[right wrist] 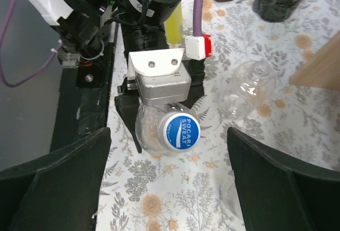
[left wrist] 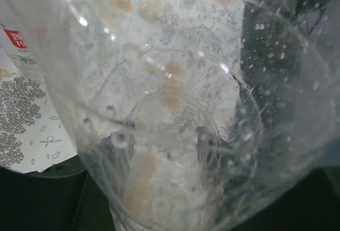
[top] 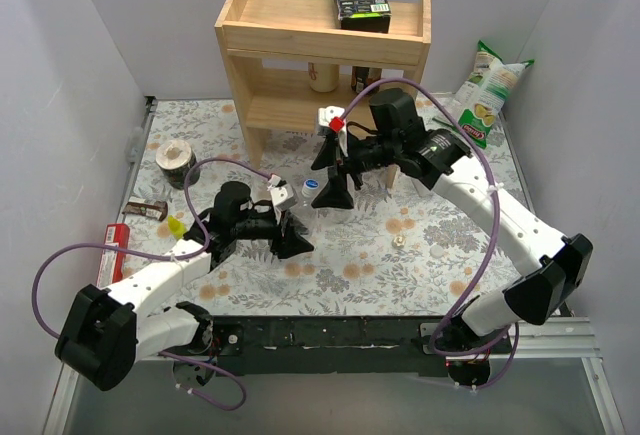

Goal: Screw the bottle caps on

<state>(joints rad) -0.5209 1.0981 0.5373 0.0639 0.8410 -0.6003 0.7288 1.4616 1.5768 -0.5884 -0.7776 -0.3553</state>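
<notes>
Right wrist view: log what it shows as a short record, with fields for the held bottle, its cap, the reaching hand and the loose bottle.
held: clear bottle in the left hand, shut on it
cap: blue cap on its neck; tightness cannot be told
reaching: right hand open, fingers either side of the cap, apart from it
loose: second bottle standing on the table, no cap

The flowery table (top: 385, 267) holds a shelf (top: 320, 45) far back, a tape roll (top: 173, 158) left, and a bottle (right wrist: 248, 88) standing upright.
</notes>
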